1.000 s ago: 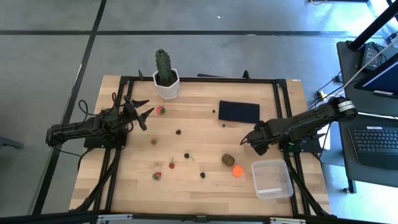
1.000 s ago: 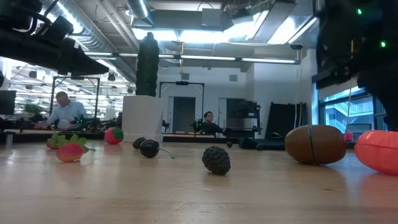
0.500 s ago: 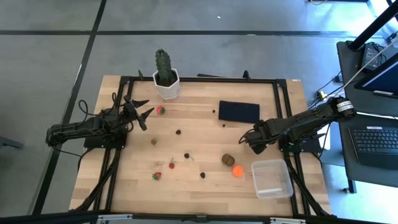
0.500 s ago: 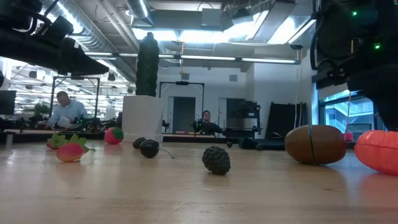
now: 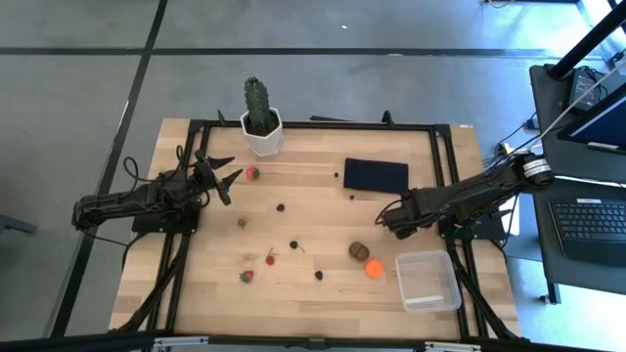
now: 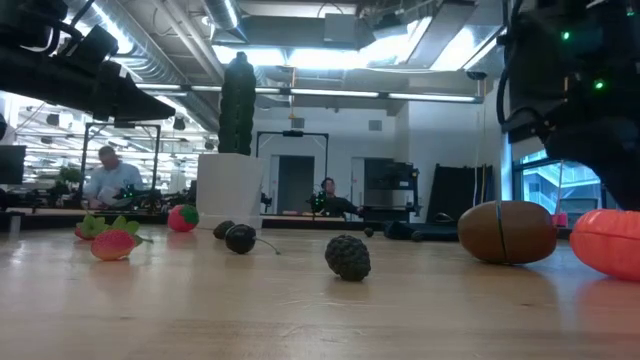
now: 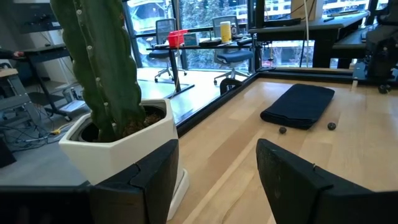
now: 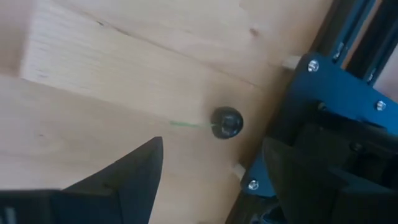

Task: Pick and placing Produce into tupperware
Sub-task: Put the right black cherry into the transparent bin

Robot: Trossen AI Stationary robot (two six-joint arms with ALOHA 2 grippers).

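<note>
Produce lies scattered over the wooden tabletop (image 5: 313, 284): a strawberry (image 5: 252, 174) near the cactus pot (image 5: 262, 137), a small dark berry (image 5: 281, 207) toward the middle, another strawberry (image 5: 242, 223), a stemmed dark berry (image 5: 293, 245), two more strawberries (image 5: 270, 259) (image 5: 246, 277) near the front, a bumpy dark berry (image 5: 319, 275), a brown kiwi (image 5: 358, 251) and an orange ball (image 5: 374, 268) just beside it. The clear plastic box (image 5: 427, 280) sits at the front right corner, near the orange ball, with nothing visible inside.

The right gripper (image 5: 389, 219) hangs low over the tabletop between the flat black rectangle (image 5: 376, 176) and the kiwi. Its fingers (image 8: 134, 174) are spread apart and hold nothing; between them the right wrist view shows a small dark berry with a green stem (image 8: 226, 122) lying on the wood beside the black frame (image 8: 348, 93).

The left gripper (image 5: 223, 178) waits at the left side, just beside the strawberry by the cactus, its fingers (image 7: 152, 180) apart and empty.

In the low view people (image 6: 110, 182) sit in the room behind.
</note>
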